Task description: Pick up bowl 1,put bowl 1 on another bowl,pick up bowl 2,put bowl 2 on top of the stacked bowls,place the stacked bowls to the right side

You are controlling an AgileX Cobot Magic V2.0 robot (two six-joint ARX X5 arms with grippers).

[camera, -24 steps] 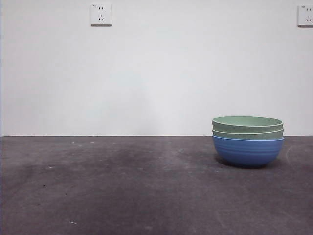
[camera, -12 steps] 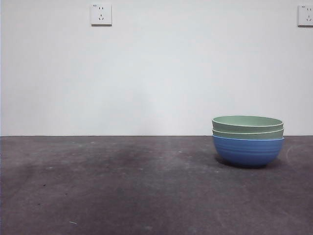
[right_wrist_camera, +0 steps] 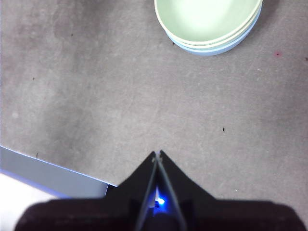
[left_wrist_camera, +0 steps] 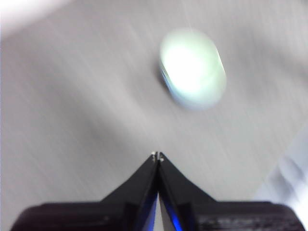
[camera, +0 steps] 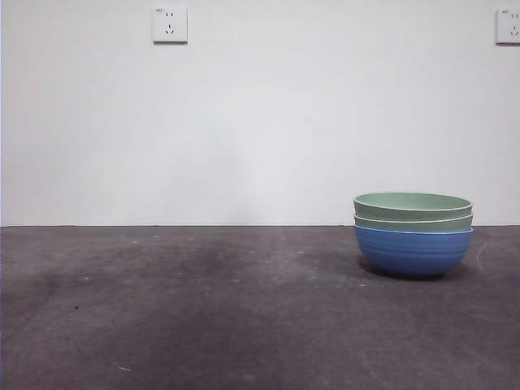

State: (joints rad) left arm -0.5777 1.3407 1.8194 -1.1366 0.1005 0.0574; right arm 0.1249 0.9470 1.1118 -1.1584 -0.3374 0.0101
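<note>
front view: the table (camera: 203, 309) is lying bare across the left and middle; the stacked bowls (camera: 413, 234) are sitting at the right, two pale green nested in the blue bowl (camera: 413, 252).
step: judging by this, the placing is finishing; nothing is calling for a next grasp.
left gripper (left_wrist_camera: 157, 155): hanging high, jaws clenched, holding nothing; its blurred view is showing the stack from above.
right gripper (right_wrist_camera: 157, 154): jaws pressed together, empty, hovering near the stack; only here the green interior is showing empty.
</note>
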